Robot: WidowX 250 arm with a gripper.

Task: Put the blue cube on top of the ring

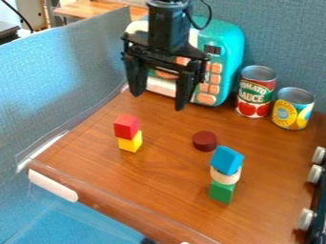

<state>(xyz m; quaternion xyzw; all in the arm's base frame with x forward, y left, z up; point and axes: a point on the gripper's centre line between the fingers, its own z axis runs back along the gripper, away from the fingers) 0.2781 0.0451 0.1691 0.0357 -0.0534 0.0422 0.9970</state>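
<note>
The blue wooden cube (227, 159) sits askew on the cream wooden ring (225, 176) atop a green wooden cube (221, 192), so although the black two-finger gripper (157, 101) hangs open and empty well apart, any later bump could topple that narrow stack across the brown wooden tabletop (166, 188).

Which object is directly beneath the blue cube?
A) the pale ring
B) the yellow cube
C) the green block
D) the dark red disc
A: the blue cube sits tilted on top of the pale ring, which itself rests on the green block.
</note>
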